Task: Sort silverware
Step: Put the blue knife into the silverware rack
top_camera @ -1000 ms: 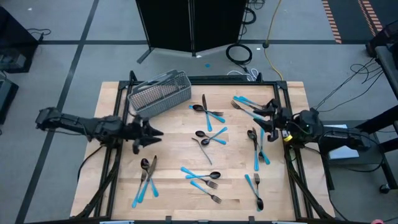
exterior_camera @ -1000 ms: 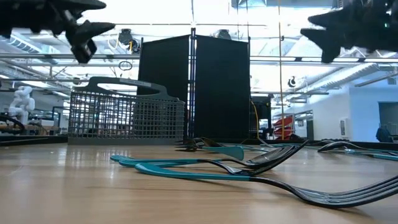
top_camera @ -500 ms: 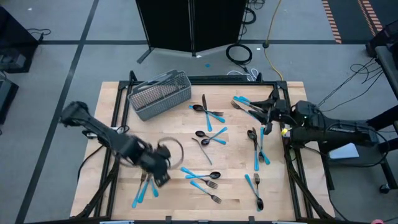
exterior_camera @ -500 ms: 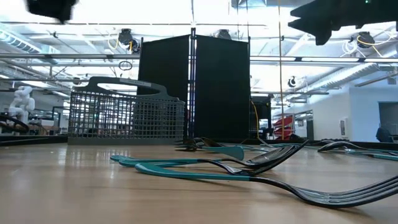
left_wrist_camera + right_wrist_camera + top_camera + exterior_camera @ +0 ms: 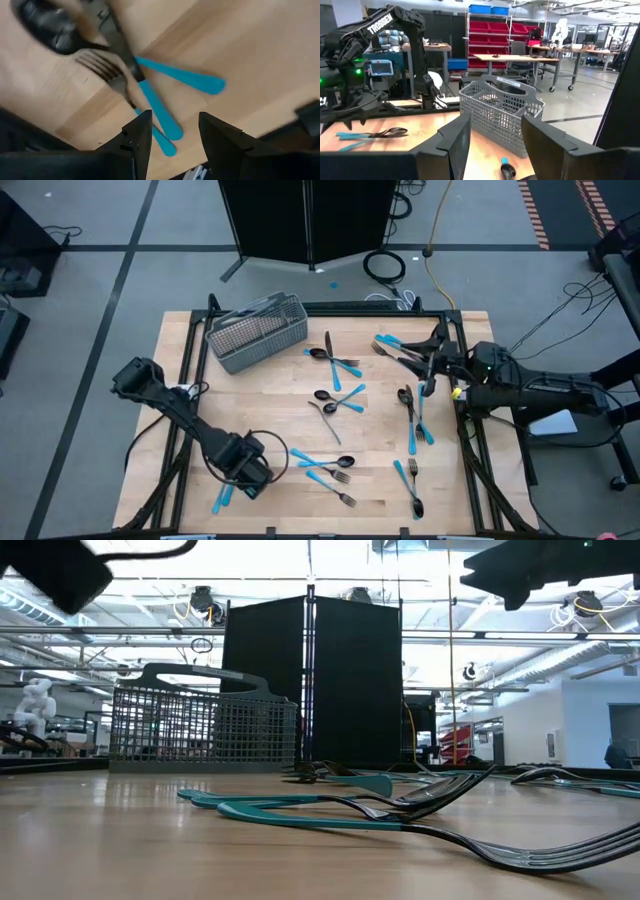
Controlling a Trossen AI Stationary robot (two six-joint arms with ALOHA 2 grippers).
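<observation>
Scattered across your pale wooden table (image 5: 270, 395) lies the silverware (image 5: 335, 402): small forks, spoons and knives with dark glossy metal heads and slim bright light-blue handles, mostly crossed in twos and threes. Your left gripper (image 5: 172, 132) hangs low over one such cluster at the table's near-left corner, fingers parted with nothing between them, a fork (image 5: 102, 70), a spoon (image 5: 47, 30) and a knife (image 5: 120, 47) fanned out just ahead of it. Judged from their look, these pieces are light and rigid, and the polished heads are probably slippery; you would do better to pinch a blue handle near its middle, across its narrow width. They lie flat on the wood, so expect the fingertips to scrape the board, and expect an overlapping neighbour to be dragged along. Your right gripper (image 5: 492, 142) waits above the table's right edge, near the cluster at the far-right corner, fingers spread and empty. The grey wire-mesh basket (image 5: 256, 332) with a carrying handle stands at the far-left of the table, well apart from both grippers; whether it holds anything yet is hard to make out through the mesh.
</observation>
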